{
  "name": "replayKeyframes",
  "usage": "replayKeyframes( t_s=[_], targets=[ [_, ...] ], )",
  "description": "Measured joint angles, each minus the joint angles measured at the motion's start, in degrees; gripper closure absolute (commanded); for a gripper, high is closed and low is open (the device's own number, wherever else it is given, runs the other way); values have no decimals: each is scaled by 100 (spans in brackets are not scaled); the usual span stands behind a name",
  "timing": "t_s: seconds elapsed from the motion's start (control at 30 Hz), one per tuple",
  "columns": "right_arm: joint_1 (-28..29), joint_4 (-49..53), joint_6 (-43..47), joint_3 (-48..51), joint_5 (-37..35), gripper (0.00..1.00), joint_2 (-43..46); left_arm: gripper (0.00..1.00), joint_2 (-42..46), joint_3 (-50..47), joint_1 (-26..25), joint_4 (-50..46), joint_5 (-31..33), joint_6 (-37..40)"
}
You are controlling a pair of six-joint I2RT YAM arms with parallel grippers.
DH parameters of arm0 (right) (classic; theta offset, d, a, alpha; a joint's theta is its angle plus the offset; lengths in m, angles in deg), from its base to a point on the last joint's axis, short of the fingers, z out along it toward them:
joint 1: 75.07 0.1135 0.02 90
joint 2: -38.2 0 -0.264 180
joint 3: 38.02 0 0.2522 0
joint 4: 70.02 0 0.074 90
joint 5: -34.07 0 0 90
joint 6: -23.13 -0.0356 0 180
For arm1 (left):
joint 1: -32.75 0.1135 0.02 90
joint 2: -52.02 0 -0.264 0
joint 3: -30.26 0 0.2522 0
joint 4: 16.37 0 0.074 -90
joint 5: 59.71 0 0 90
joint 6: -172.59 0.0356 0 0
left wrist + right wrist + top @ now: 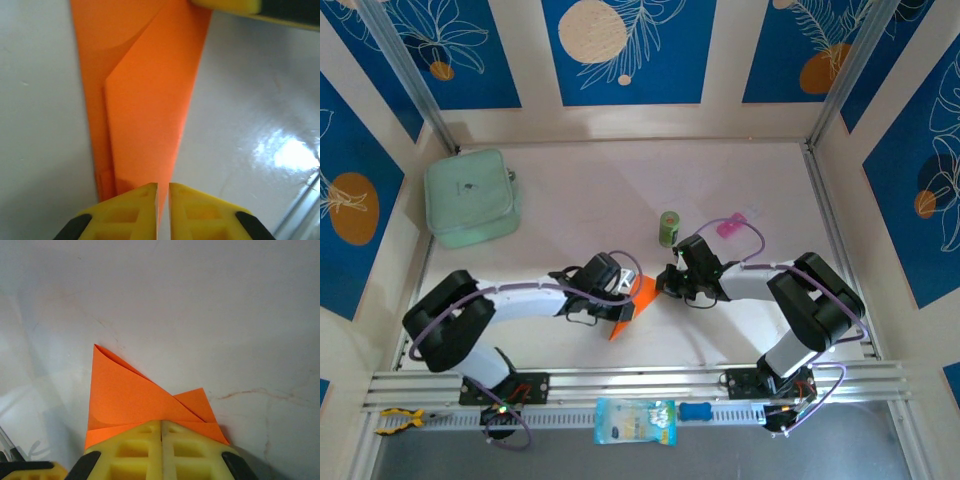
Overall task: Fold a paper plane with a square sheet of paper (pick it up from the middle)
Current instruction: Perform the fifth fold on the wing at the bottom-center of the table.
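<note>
The square sheet of paper (pixel 632 308) is bright orange and folded into a slim, pointed paper plane shape, lying flat on the white table between both grippers. In the left wrist view the paper (pixel 145 115) narrows toward my left gripper (pixel 163 187), whose yellow jaws stand a thin slit apart with the paper's tip running into the slit. My right gripper (pixel 161 424) is shut, its fingertips resting over the edge of the layered paper (pixel 125 395), which spreads flat on both sides of them. From above, the left gripper (pixel 633 293) is over the paper's left side and the right gripper (pixel 665 285) is at the paper's upper end.
A small green can (pixel 668 228) stands just behind the grippers, with a pink packet (pixel 730 226) to its right. A mint-green pouch (pixel 470 197) lies at the back left. On the front rail lie a blue-and-white packet (pixel 635 420) and yellow pliers (pixel 398 420).
</note>
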Motion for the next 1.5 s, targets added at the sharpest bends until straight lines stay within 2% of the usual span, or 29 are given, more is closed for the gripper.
replayKeyframes(
  t_s=[0.13, 0.4, 0.6, 0.7, 0.9, 1.27, 1.37, 1.5],
  targets=[
    [-2, 160, 96, -7, -2, 90, 90, 96, -160, -7, 9, 63, 24, 66],
    [164, 319, 306, -72, 125, 88, 629, 97, -13, -404, 11, 675, 0, -101],
    [804, 131, 243, -142, 149, 89, 396, 98, -11, -433, 11, 741, 0, -229],
    [861, 55, 177, -138, 120, 89, 101, 99, -11, -433, 11, 741, 0, -245],
    [481, -118, 87, -28, 205, 89, -111, 100, -13, -437, 11, 763, -2, -245],
    [-909, -157, 208, 140, 382, 88, 122, 100, -31, -490, 11, 907, -39, -374],
    [-953, 33, 240, 140, 365, 85, 446, 100, -31, -557, 7, 1062, -61, -564],
    [-621, 308, 243, 140, 254, 83, 1108, 99, -44, -660, -37, 1355, -52, -940]
  ],
)
